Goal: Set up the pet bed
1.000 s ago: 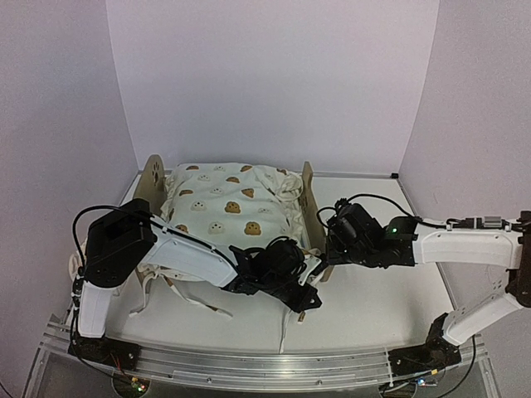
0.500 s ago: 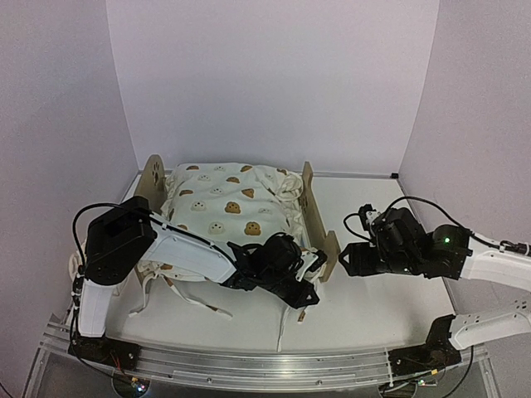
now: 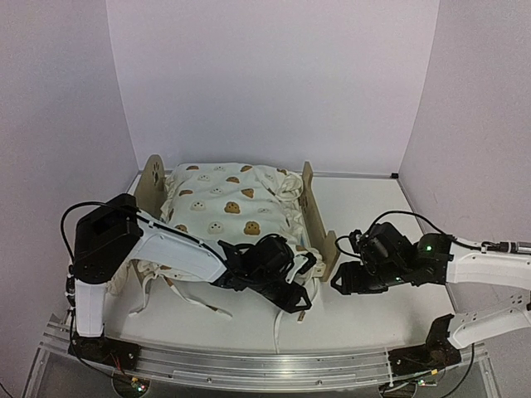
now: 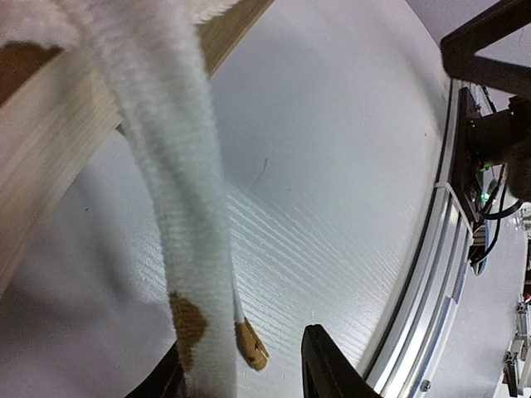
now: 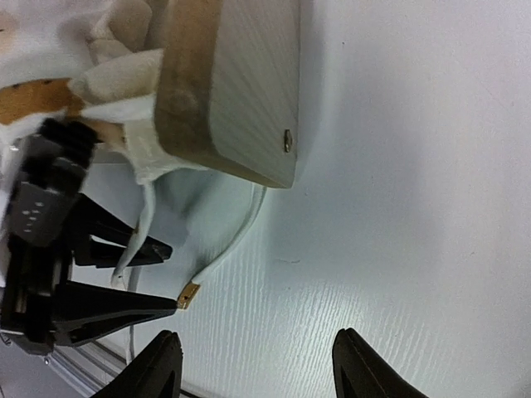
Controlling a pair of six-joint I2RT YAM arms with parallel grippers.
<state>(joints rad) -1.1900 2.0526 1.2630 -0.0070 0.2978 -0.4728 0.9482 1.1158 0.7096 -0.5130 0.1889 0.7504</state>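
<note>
Left pincer [image 3: 297, 292], seen from above, lies low on the white table [image 3: 373, 311] at the near corner of the pet bed [image 3: 312, 203]. Its jaws are now parted; a second ago they were closed. The bed stands left of centre, covered by a cream bear-print quilt [image 3: 224, 203]. The right pincer [image 3: 338, 282], which was close beside the bed's wooden end a second ago, has moved toward the near side of the table and now sits just beside that end, not touching it.

Left wrist view: a white quilt tie [image 4: 178, 207] hangs down between the spread fingers [image 4: 325, 369], loose and not clamped.

Right wrist view: both fingers [image 5: 158, 369] stand wide apart over bare table, gripping nothing. The bed's wooden corner lies ahead, with the parted left pincer beyond it.
</note>
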